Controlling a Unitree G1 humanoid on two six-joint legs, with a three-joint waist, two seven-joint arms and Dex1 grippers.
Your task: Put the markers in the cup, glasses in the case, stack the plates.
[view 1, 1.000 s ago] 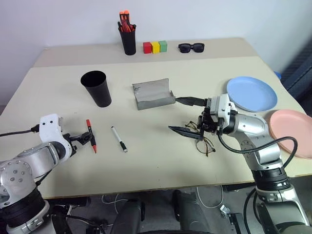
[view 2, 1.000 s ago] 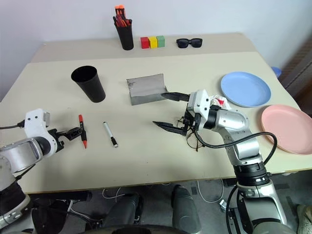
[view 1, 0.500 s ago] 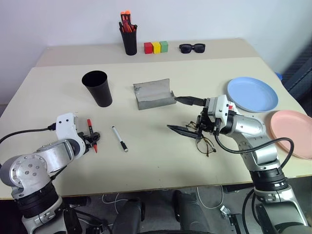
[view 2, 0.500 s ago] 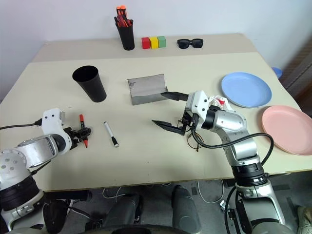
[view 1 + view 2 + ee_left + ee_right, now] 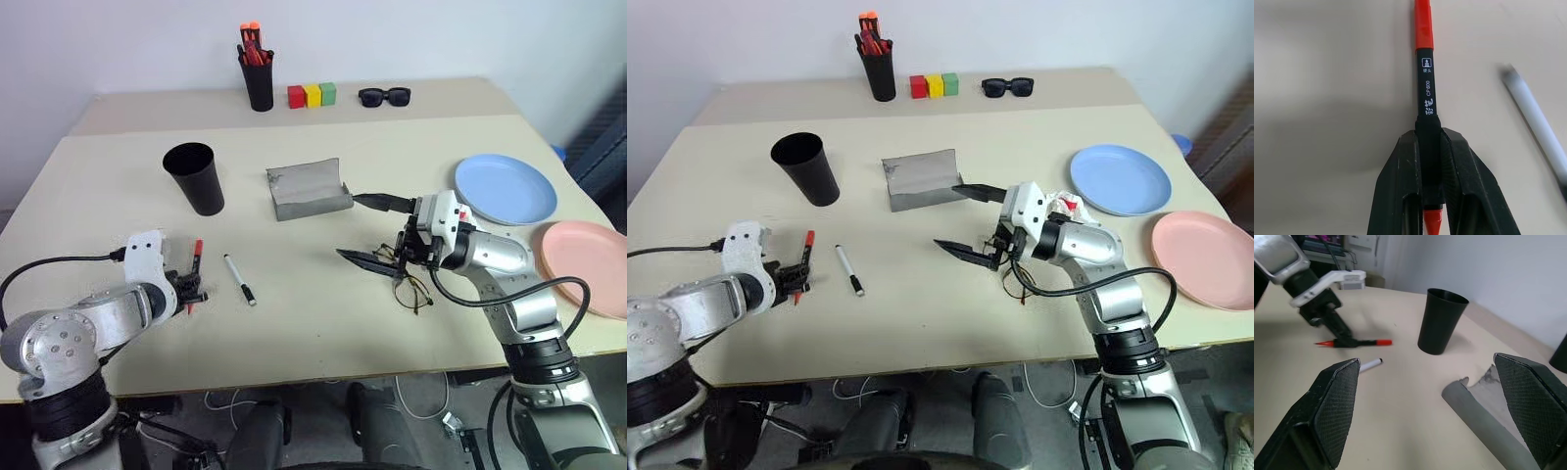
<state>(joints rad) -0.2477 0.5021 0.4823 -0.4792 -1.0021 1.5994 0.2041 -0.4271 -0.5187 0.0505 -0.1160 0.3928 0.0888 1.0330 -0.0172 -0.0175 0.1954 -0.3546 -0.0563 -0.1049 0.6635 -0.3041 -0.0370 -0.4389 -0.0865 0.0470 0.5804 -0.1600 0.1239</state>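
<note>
We look down on a pale beige desk [image 5: 323, 323] with a matte top and a seam running across it, where a second, narrower slab [image 5: 441, 96] butts against the back. Behind it we see a plain white wall [image 5: 441, 39], evenly lit, with soft shadows on the desk surface. At the far right a dark ribbed object [image 5: 600, 147], which we cannot identify, stands past the desk corner with something blue [image 5: 558, 151] beside it. Under the front edge we make out a grey floor with white cables [image 5: 423, 401] trailing over it. In the right wrist view, monitors [image 5: 1332, 241] glow beyond the desk
</note>
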